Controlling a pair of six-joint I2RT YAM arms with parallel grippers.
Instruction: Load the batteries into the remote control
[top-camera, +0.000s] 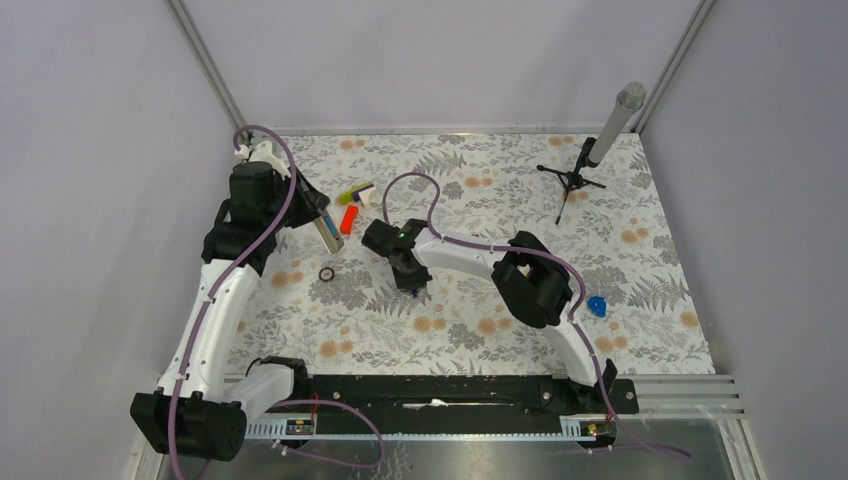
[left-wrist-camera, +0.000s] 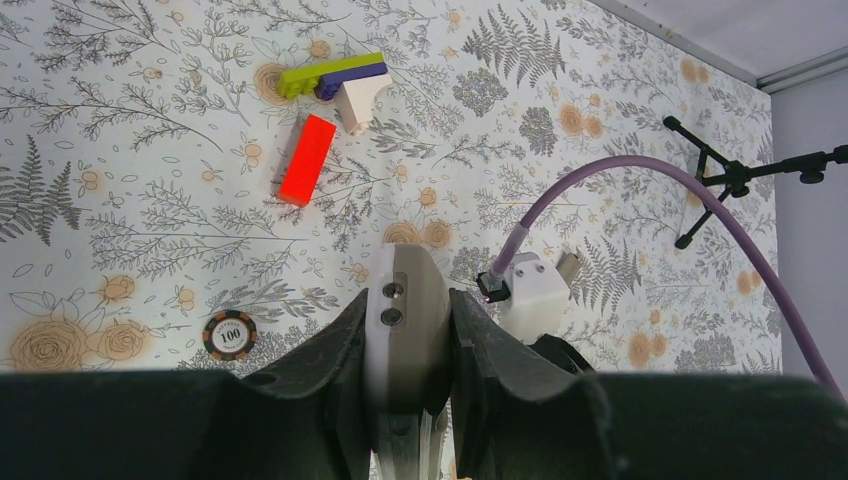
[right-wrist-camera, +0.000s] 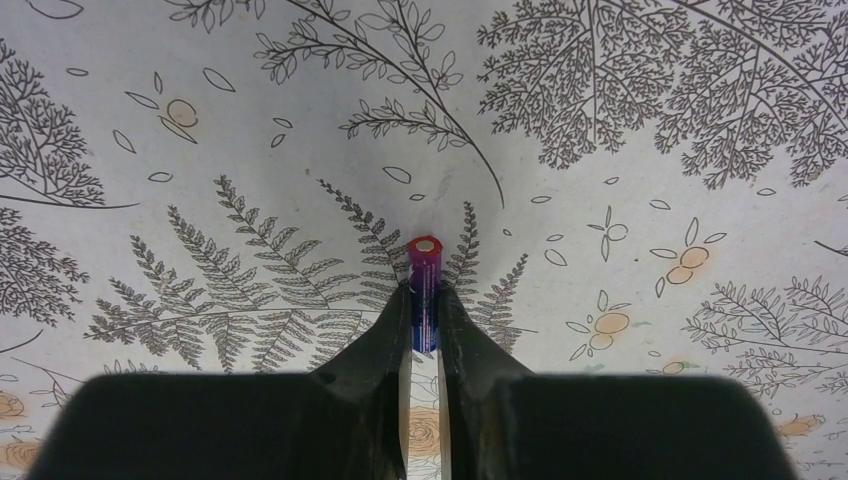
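Note:
My left gripper (top-camera: 322, 224) is shut on the remote control (top-camera: 335, 243), a slim handset held off the table at the back left. In the left wrist view the remote (left-wrist-camera: 405, 320) stands edge-on between the jaws of the left gripper (left-wrist-camera: 408, 345), white front to the left and grey-tan back to the right. My right gripper (top-camera: 410, 280) is near the table's middle, to the right of the remote. In the right wrist view the right gripper (right-wrist-camera: 424, 305) is shut on one battery (right-wrist-camera: 424, 285), blue with a red end sticking out past the tips. A second blue battery shows in the remote.
An orange-red block (top-camera: 348, 218) and a yellow-green, purple and white piece (top-camera: 356, 192) lie just right of the left gripper. A poker chip (top-camera: 327, 274) lies below the left gripper. A bright-blue lumpy object (top-camera: 597, 306) lies at the right. A small tripod with a grey tube (top-camera: 590, 160) stands at the back right.

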